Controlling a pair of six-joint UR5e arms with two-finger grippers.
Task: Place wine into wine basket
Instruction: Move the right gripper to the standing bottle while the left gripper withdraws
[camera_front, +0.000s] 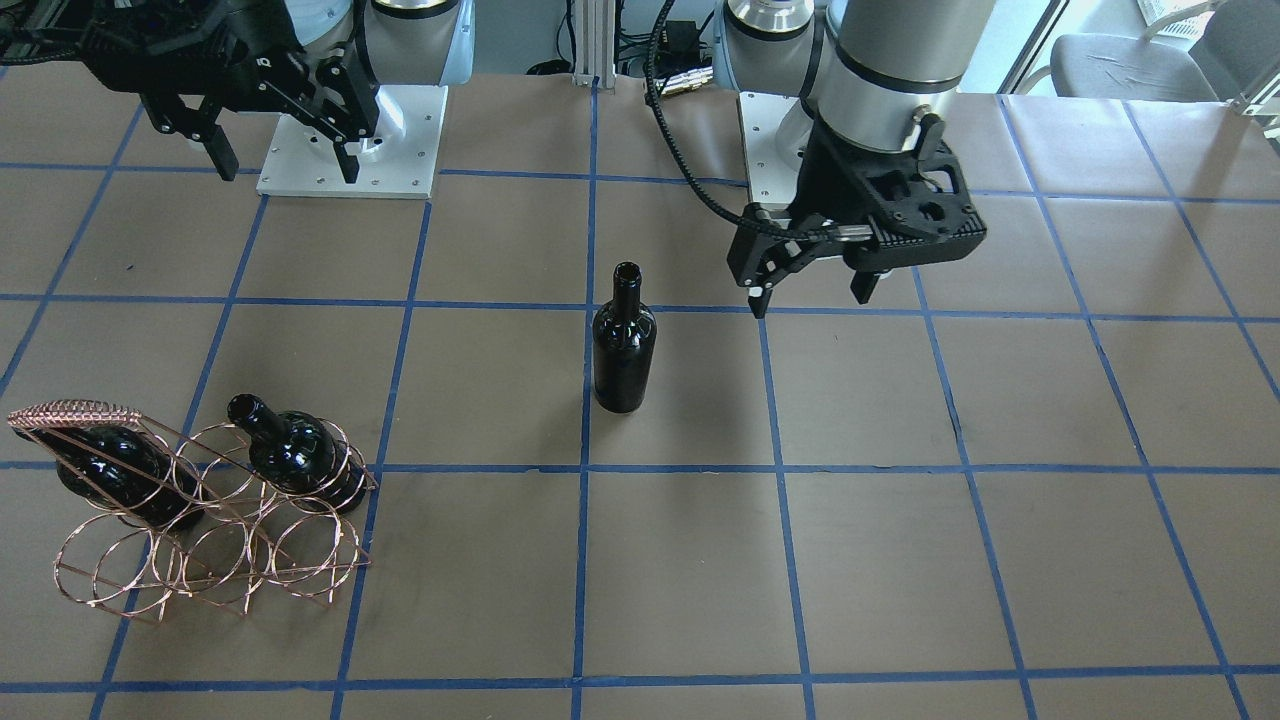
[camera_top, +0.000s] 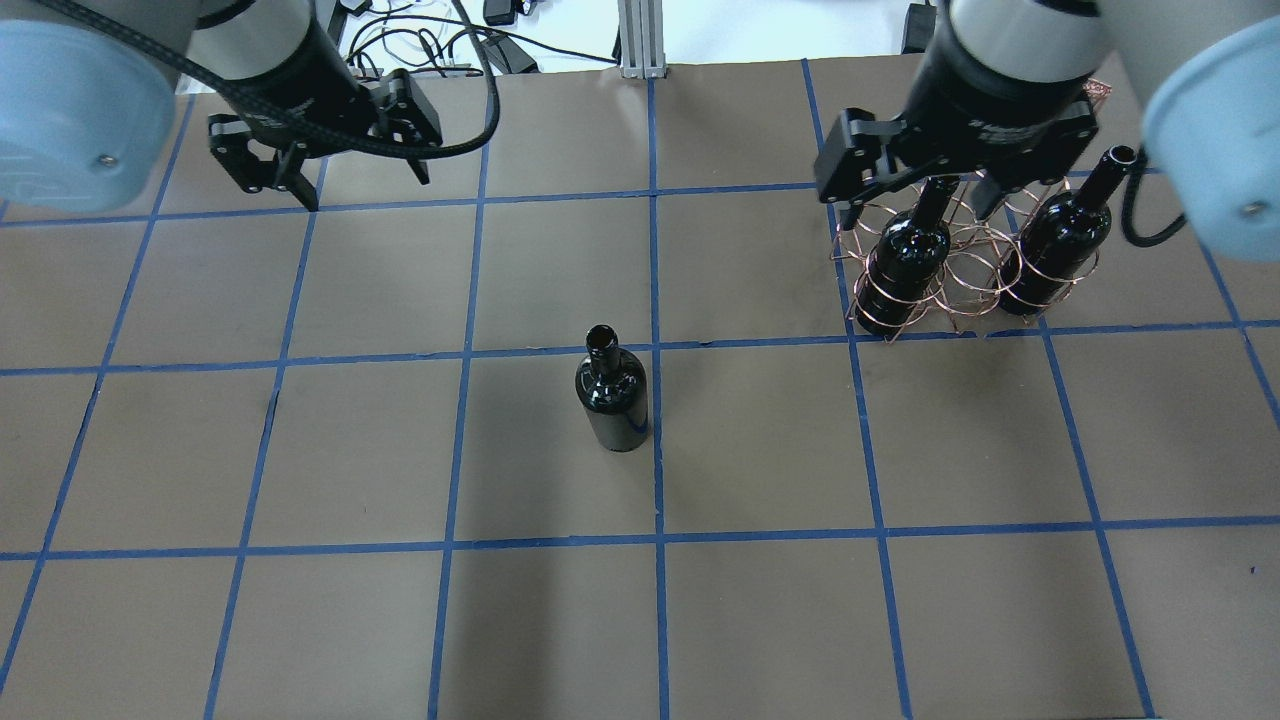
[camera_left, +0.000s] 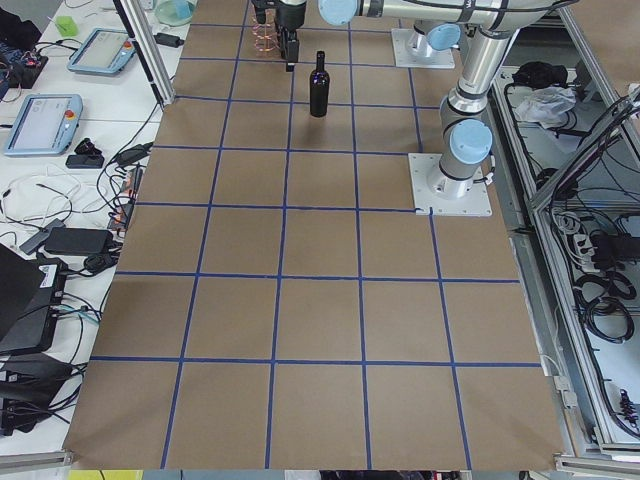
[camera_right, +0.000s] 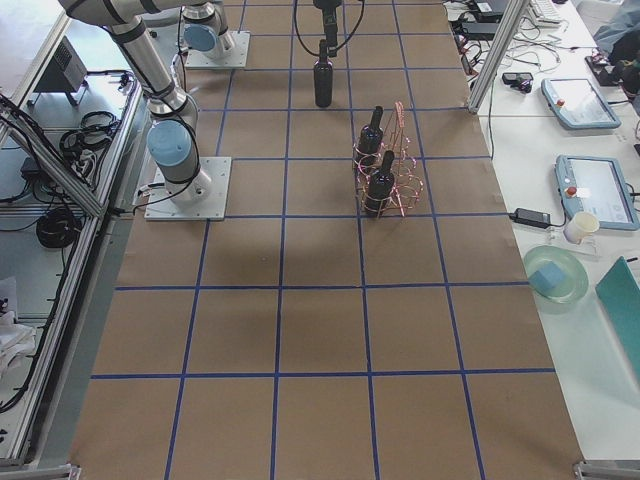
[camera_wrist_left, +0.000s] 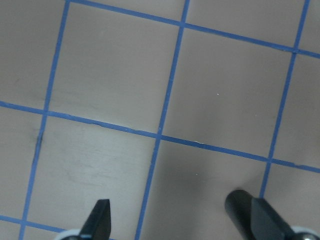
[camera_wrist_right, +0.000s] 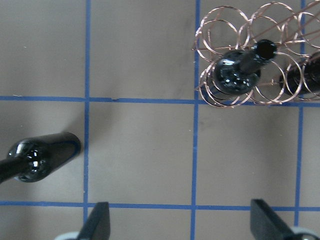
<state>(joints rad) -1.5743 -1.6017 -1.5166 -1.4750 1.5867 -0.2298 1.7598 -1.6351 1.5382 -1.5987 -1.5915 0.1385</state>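
The wine (camera_front: 624, 345), a dark glossy bottle, stands upright and alone at the table's middle (camera_top: 612, 392). The copper wire wine basket (camera_front: 75, 412) stands on the robot's right side (camera_top: 965, 245) and holds two look-alike bottles (camera_front: 300, 455) (camera_front: 110, 460). My left gripper (camera_front: 812, 298) is open and empty, above the table and apart from the wine; its wrist view (camera_wrist_left: 175, 220) shows the wine at the lower right. My right gripper (camera_front: 287, 170) is open and empty, high above the table near the basket. Its wrist view (camera_wrist_right: 182, 222) shows the wine (camera_wrist_right: 42, 157) at the left and the basket (camera_wrist_right: 250, 25) at the upper right.
The table is brown with a blue tape grid. The arms' white base plates (camera_front: 350, 140) sit at the robot's edge. A bench along the table's edge opposite the robot holds tablets and cables (camera_left: 45, 115).
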